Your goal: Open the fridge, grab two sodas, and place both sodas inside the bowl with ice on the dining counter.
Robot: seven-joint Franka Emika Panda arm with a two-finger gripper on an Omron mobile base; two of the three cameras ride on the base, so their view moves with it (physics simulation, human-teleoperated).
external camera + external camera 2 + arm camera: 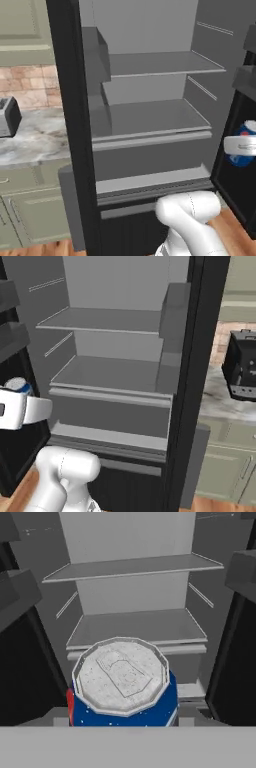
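**First soda in hand, fridge standing open**

I am looking at the blue soda (123,684) sitting low in the centre of the hand view, its silver lid facing me, and the jaws seem to be gripping it on both sides. In the left base view the blue can (242,145) is showing at the right edge, inside the gripper (241,146). Behind it the fridge (150,120) is standing open, its grey shelves bare. By my reckoning, opening is done and one can is grabbed; carrying it to the bowl and fetching the second soda are remaining
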